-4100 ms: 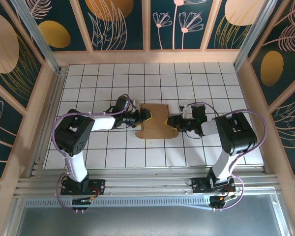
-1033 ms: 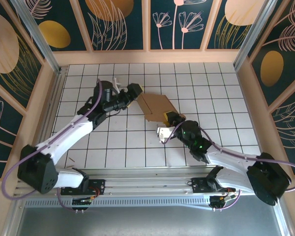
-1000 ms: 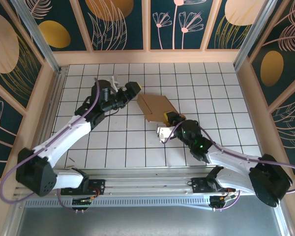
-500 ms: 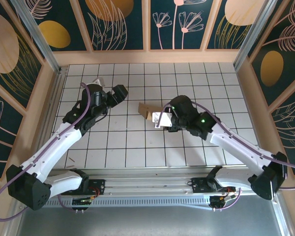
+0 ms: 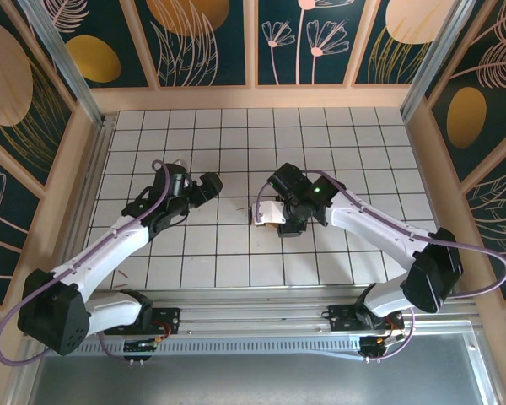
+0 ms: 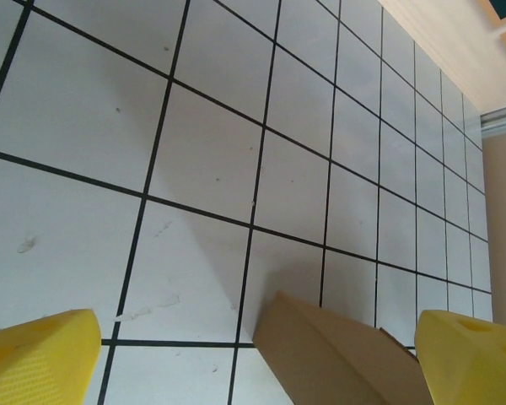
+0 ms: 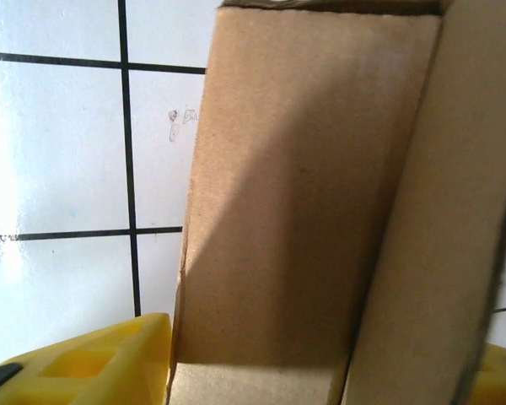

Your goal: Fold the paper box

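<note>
White tiled tabletop [image 5: 194, 257] ruled into squares by black lines, enclosed by pale wooden framing and dark teal wall panels [image 5: 207, 38] painted with gold ovals and line-drawn flowers. An aluminium rail [image 5: 253, 314] along the near edge carries the 2 arm bases.

Left arm [image 5: 110, 245]: white links reaching diagonally up and to the right from its base, with a purple cable looped alongside. Left gripper [image 5: 207, 187]: released. In the left wrist view its 2 yellow fingers [image 6: 42, 350] stand wide apart at the bottom corners, with nothing clamped between them.

The paper box [image 7: 304, 211] — plain brown cardboard — is held up in the right gripper near the centre, to the right of the left gripper and apart from it. In the left wrist view 1 corner of the paper box [image 6: 337, 363] shows against the tiles beyond the fingers.

Right arm [image 5: 388, 240]: arches out from its base at the right, then runs back leftward to the centre. Right gripper [image 5: 278, 218]: holding the box, hiding most of it from above. The right wrist view shows a broad, shaded cardboard panel with a lighter panel folded up along its right side. The 2 yellow fingers [image 7: 93, 359] flank the cardboard at the bottom corners, and the lower-left one touches its edge.
</note>
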